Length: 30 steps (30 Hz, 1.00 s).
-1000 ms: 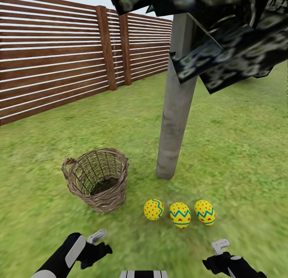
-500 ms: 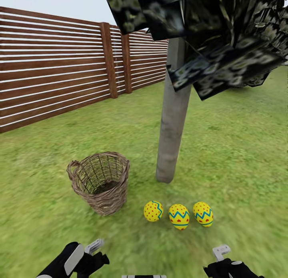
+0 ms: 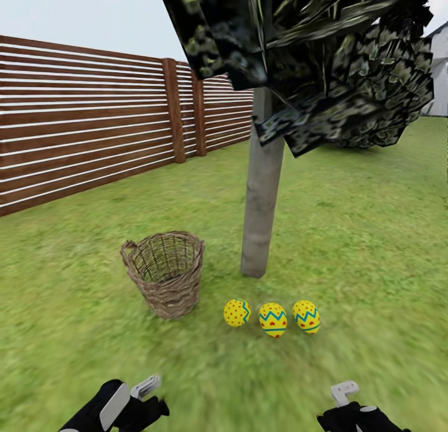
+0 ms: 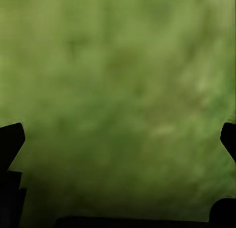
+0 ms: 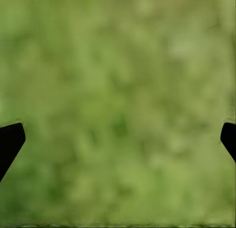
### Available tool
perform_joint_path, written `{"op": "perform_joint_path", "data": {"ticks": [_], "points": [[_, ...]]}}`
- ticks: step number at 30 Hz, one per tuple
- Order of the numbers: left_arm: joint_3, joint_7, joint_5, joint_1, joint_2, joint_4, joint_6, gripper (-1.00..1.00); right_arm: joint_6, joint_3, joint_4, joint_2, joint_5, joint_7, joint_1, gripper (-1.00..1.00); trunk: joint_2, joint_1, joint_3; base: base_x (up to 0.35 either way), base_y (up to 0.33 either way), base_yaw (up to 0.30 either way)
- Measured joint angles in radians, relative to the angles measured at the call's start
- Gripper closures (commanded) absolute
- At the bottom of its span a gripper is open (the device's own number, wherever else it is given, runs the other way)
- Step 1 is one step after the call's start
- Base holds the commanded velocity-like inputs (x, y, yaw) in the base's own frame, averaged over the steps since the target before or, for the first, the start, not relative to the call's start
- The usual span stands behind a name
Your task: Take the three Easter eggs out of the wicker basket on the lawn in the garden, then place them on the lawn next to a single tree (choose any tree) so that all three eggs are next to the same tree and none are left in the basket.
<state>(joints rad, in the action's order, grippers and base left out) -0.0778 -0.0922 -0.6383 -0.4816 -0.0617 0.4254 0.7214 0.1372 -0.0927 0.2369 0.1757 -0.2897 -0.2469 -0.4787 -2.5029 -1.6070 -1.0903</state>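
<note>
Eggs out, basket looks empty.
Your left claw (image 3: 146,391) and right claw (image 3: 343,396) hang spread and empty over the mottled green lawn (image 3: 373,245). Beyond, three yellow red-dotted Easter eggs (image 3: 272,319) lie beside the pale grey-trunked tree (image 3: 261,189); likely smooth, rigid, roll-prone: grip across the middle. The brown woven wicker basket (image 3: 167,279) stands just left.

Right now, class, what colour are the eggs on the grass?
Yellow with red dots and a blue-green zigzag band, clearest on the middle egg in the head view.

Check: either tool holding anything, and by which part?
Nothing held. Left tool and right tool are open over bare lawn; three Easter eggs lie by the tree.
</note>
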Motion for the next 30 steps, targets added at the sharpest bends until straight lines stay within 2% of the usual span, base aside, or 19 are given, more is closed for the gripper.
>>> {"op": "perform_joint_path", "data": {"ticks": [6, 14, 21, 24, 29, 30], "points": [[0.000, 0.000, 0.000, 0.000, -0.001, -0.035, -0.001, -1.00, 0.000, 0.000, -0.008, 0.000, -0.001, 0.001, 0.000, -1.00, 0.001, 0.003, 0.023, -0.311, 0.000, 0.000], [0.000, 0.000, 0.001, 0.000, -0.002, -0.040, -0.002, -1.00, 0.000, 0.000, -0.009, 0.000, -0.002, 0.001, 0.000, -1.00, 0.005, 0.008, 0.054, -0.036, 0.000, 0.000], [-0.001, 0.000, 0.002, 0.000, -0.001, -0.056, -0.020, -1.00, -0.002, 0.000, -0.011, 0.000, -0.002, 0.000, 0.000, -1.00, 0.054, 0.035, 0.076, 0.000, 0.000, 0.000], [-0.001, 0.000, 0.002, 0.000, -0.001, -0.082, -0.052, -1.00, -0.034, 0.000, -0.015, 0.000, 0.002, 0.000, 0.000, -1.00, 0.075, 0.046, 0.085, 0.000, 0.000, 0.000], [-0.001, 0.001, 0.002, 0.001, 0.000, -0.100, -0.069, -1.00, -0.096, 0.000, -0.064, 0.001, -0.002, 0.000, 0.000, -1.00, 0.110, 0.065, 0.101, 0.000, 0.000, 0.000], [-0.002, 0.001, 0.003, 0.001, 0.002, -0.119, -0.092, -1.00, -0.107, 0.000, -0.075, 0.001, -0.002, 0.000, 0.000, -1.00, 0.117, 0.069, 0.104, 0.000, 0.000, 0.000]]}}
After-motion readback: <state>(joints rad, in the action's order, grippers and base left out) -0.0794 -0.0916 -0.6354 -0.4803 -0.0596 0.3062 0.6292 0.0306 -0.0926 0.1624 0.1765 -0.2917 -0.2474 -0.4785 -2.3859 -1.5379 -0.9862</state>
